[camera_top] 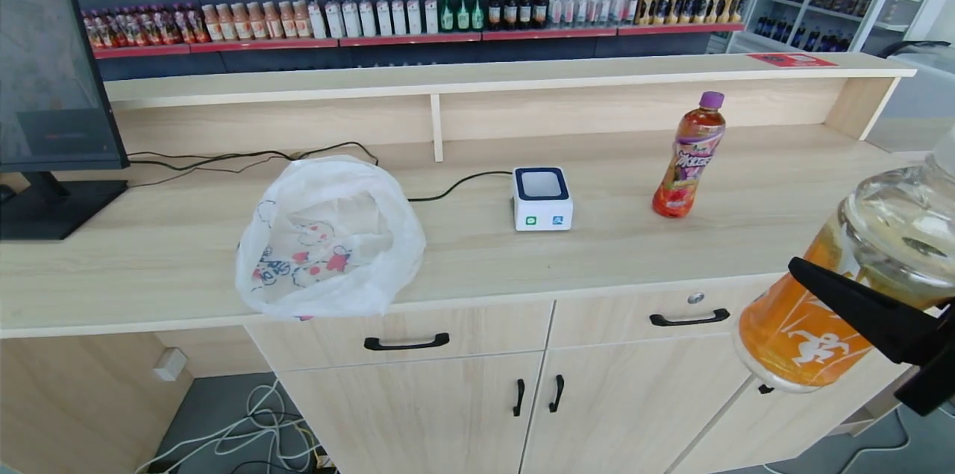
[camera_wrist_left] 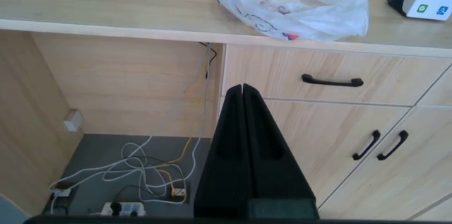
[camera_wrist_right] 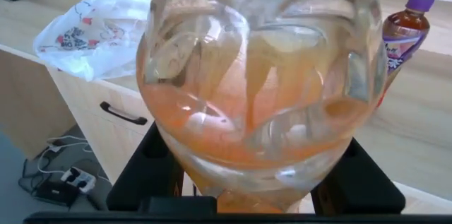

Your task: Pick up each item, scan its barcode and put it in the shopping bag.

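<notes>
The right hand [camera_wrist_right: 253, 164] is clamped on the big orange bottle [camera_top: 835, 302], one finger on each side of its body. It holds the bottle tilted in the air at the near right, in front of the desk [camera_top: 149, 250], probably so the label can be turned to the scanner [camera_top: 542, 198]. The left hand [camera_wrist_left: 243, 93] has its fingers together and holds nothing. It is held nearly level in front of the desk, above the height of its top, I think to keep out of the way. The shopping bag [camera_top: 328, 235] lies open left of the scanner, ready to receive. A purple-capped bottle [camera_top: 690, 157] waits upright, far right.
</notes>
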Robot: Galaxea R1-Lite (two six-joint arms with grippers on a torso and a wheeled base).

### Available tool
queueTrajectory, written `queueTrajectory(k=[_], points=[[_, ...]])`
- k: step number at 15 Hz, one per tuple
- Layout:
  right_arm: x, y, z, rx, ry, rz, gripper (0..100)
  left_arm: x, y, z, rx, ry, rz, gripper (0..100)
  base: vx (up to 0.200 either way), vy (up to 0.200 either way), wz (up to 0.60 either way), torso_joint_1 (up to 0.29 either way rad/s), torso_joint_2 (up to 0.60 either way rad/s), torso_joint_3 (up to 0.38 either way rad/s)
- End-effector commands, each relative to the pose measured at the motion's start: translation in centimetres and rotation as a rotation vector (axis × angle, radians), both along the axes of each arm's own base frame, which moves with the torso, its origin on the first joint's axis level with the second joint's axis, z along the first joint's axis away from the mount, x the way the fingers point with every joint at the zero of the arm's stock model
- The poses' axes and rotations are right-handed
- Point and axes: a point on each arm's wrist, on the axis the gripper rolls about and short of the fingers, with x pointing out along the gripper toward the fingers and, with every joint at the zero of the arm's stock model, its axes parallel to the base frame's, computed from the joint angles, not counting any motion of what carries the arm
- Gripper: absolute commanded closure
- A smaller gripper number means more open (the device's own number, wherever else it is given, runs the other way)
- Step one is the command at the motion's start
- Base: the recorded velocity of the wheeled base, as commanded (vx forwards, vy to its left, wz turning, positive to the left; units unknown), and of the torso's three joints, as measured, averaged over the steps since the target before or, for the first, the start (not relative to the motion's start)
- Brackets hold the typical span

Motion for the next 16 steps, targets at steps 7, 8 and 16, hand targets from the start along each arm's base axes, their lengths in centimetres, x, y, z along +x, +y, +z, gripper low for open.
queueTrajectory(k=[7, 8, 16], points=[[-0.2, -0.5, -0.8, -0.016, 0.017, -0.032, 100, 0.0, 0.0, 0.0, -0.011, -0.002, 0.002, 100, 0.000, 0.114, 0.00, 0.004, 0.00, 0.001], [-0.2, -0.5, -0.9, -0.022, 0.018, -0.032, 100, 0.0, 0.0, 0.0, -0.011, -0.002, 0.002, 100, 0.000, 0.200, 0.00, -0.002, 0.00, 0.007], [-0.8, -0.9, -1.5, -0.036, 0.020, -0.076, 100, 0.0, 0.0, 0.0, -0.011, -0.002, 0.002, 100, 0.000, 0.200, 0.00, 0.004, 0.00, 0.002]])
